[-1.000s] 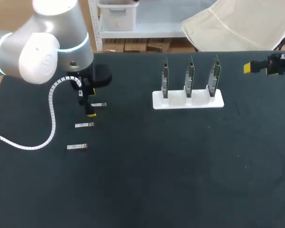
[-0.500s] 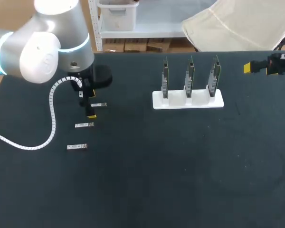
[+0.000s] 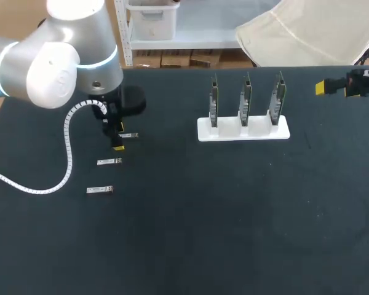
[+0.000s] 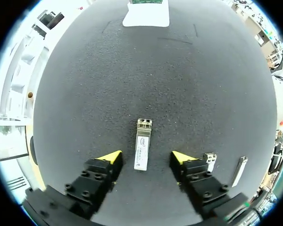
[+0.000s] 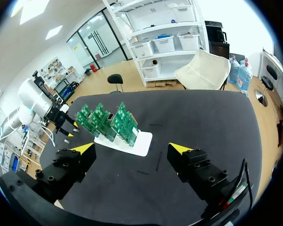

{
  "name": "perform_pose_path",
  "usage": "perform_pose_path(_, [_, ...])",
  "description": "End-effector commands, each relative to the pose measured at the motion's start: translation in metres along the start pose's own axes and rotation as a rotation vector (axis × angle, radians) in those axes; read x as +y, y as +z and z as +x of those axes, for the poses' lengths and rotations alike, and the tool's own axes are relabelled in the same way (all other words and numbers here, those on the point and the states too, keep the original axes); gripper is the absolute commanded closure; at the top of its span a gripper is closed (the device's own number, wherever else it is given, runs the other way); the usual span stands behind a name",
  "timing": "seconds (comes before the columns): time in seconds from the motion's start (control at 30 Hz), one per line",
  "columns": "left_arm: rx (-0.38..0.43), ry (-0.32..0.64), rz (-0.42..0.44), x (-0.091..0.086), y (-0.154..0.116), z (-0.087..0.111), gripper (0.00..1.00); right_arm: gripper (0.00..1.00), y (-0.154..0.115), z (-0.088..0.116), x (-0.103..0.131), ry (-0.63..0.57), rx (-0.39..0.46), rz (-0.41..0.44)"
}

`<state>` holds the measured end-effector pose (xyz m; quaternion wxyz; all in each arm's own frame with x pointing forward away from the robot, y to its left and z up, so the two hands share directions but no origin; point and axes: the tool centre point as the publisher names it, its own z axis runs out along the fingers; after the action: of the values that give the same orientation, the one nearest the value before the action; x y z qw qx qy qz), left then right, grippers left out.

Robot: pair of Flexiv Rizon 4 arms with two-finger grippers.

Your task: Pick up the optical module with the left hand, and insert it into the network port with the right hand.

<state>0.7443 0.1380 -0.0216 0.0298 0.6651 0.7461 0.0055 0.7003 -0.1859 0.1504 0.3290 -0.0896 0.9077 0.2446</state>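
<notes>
The left gripper [image 4: 144,157], fingers spread, straddles the optical module [image 4: 142,150], which lies flat on the table [image 4: 132,70] at 9 o'clock of the rack [image 3: 243,130]. It is likely light, rigid, slick metal, so pinch its long sides mid-body.

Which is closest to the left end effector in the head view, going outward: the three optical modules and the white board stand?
1. Rear optical module, lying between the left end effector's open fingers.
2. Middle optical module, just in front of it.
3. Front optical module, at the row's near end.
4. White board stand, far off to the right, past the table's middle.
</notes>
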Motion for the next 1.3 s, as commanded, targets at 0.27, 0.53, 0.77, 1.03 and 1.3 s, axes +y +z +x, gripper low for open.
perform_pose_path(0.27, [0.008,0.008,-0.001,0.000,0.004,-0.001,1.00,0.00,0.000,0.000,0.001,0.001,-0.001,0.006])
perform_pose_path(0.53, [-0.035,-0.019,-0.043,0.003,-0.013,-0.005,1.00,0.00,0.000,0.000,0.001,0.001,-0.001,0.006])
perform_pose_path(0.77, [-0.208,-0.067,-0.099,0.017,-0.061,-0.026,1.00,0.00,0.000,0.000,0.001,0.001,-0.001,0.006])
perform_pose_path(1.03, [-0.528,-0.139,-0.077,0.031,-0.126,-0.053,1.00,0.00,0.000,0.000,0.001,0.001,-0.001,0.006])
perform_pose_path(1.3, [-0.679,-0.165,-0.018,0.035,-0.144,-0.059,1.00,0.00,0.000,0.000,0.001,0.001,-0.001,0.006])
